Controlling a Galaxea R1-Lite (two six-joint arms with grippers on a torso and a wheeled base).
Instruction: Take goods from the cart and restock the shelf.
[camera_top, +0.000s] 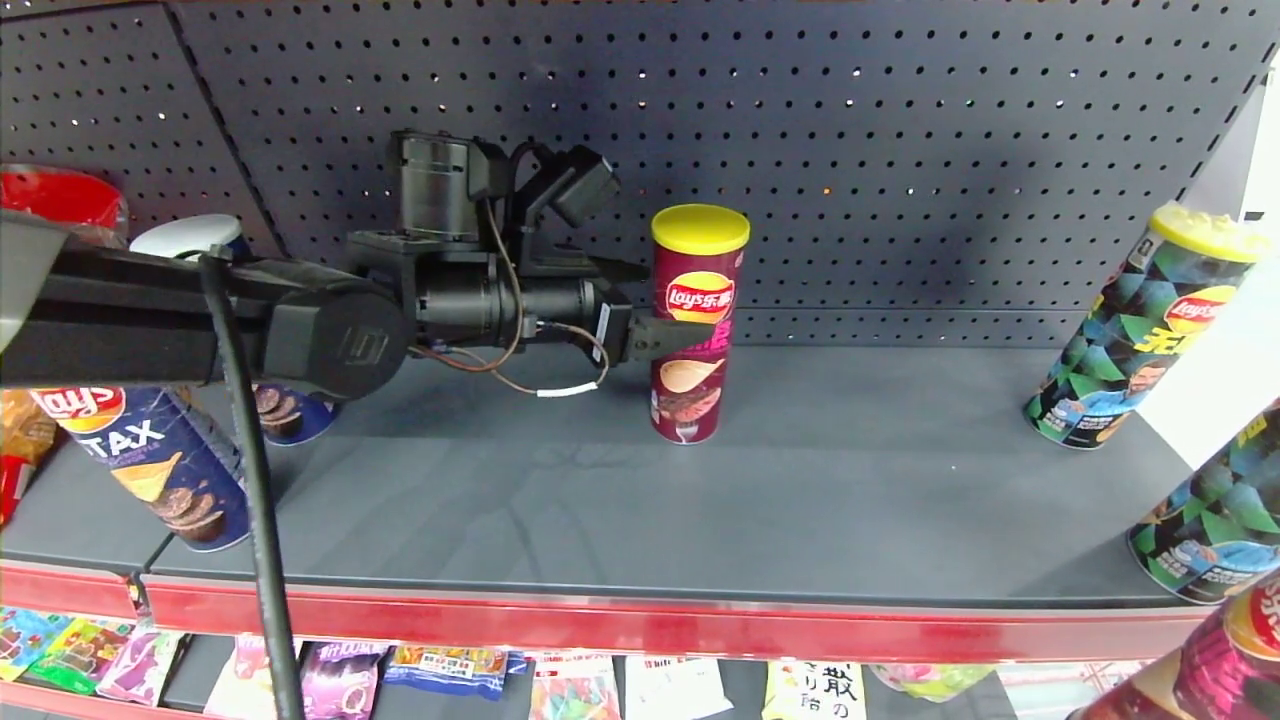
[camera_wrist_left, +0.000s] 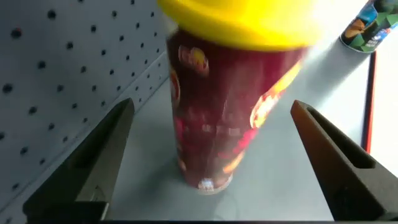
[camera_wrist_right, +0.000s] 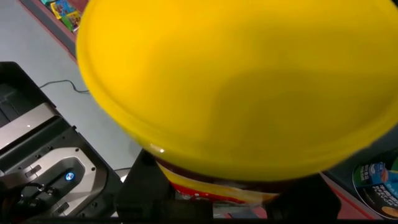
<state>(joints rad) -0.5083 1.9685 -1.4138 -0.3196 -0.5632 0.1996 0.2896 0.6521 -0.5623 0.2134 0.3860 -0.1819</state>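
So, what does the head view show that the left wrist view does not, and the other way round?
Only the head view: the blue can, the snack packets below, and a tilted can at the lower right corner. Only the left wrist view: both fingers of the open left pincer, clear of the maroon can. Both: that maroon can upright on the grey shelf, and the pegboard.

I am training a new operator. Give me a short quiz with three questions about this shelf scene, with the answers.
1. True or false: the maroon can on the shelf stands upright.
2. The left gripper is: A) shut on the maroon can; B) open, one finger on each side of it; C) far from it.
3. Fill in: the second can, in the right gripper, has a ____ lid.
Key: 1 true; 2 B; 3 yellow.
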